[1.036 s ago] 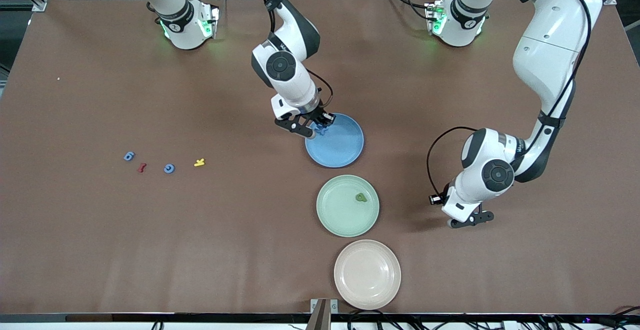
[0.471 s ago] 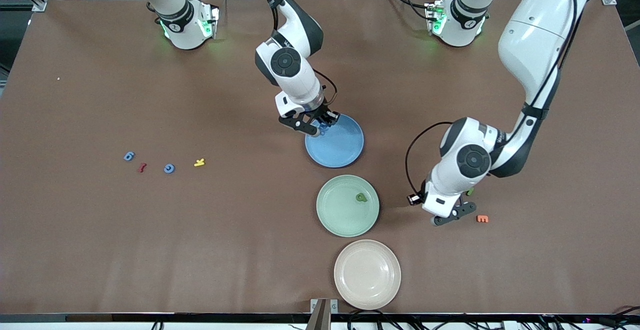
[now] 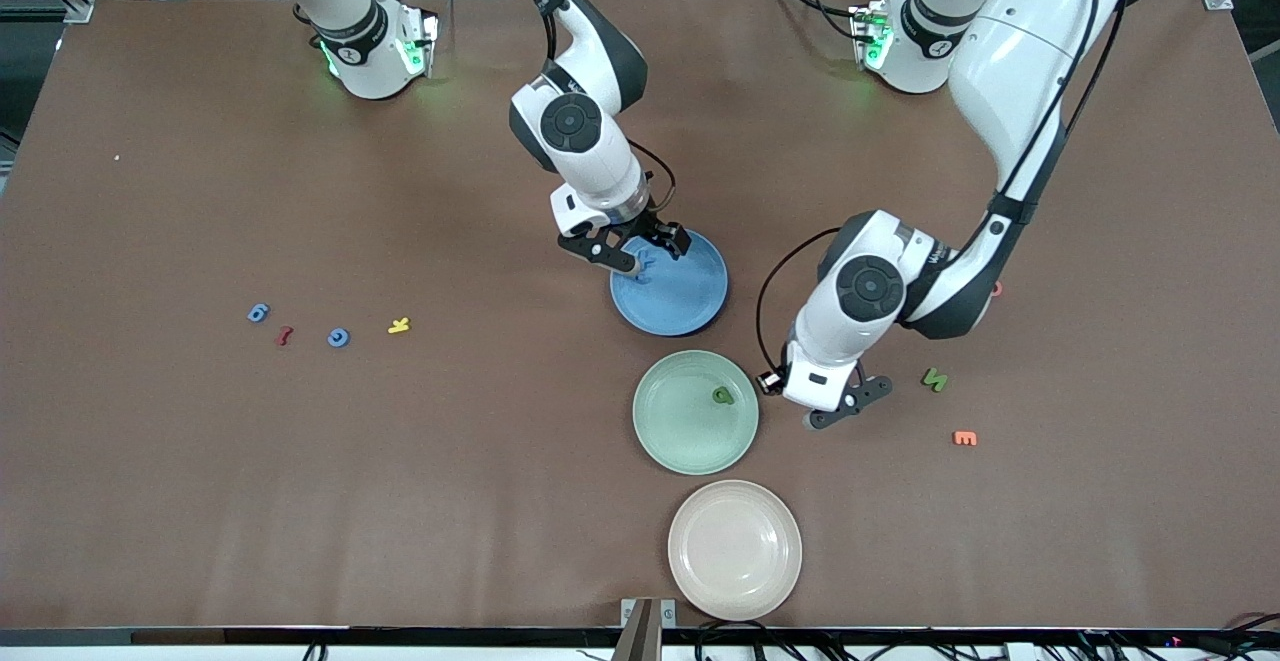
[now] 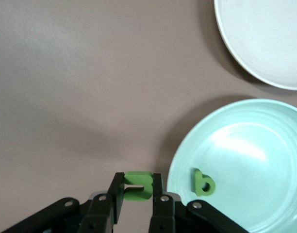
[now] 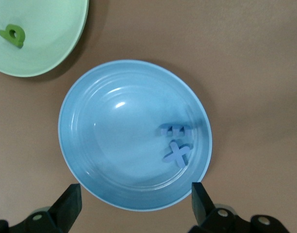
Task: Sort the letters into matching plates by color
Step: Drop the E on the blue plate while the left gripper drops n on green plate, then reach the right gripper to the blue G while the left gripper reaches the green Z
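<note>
Released — two blue letters now in blue plate.

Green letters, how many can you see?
3: one lies in the green plate, one is pinched in the left gripper beside that plate, one lies on the table. Others may be hidden.

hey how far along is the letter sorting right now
Done: two blue letters lie in the blue plate, and one green letter is in the green plate. In hand: the left gripper, beside the green plate, is shut on another green letter; the right gripper is open over the blue plate. Left: two blue letters toward the right arm's end and a green letter on the table.
</note>
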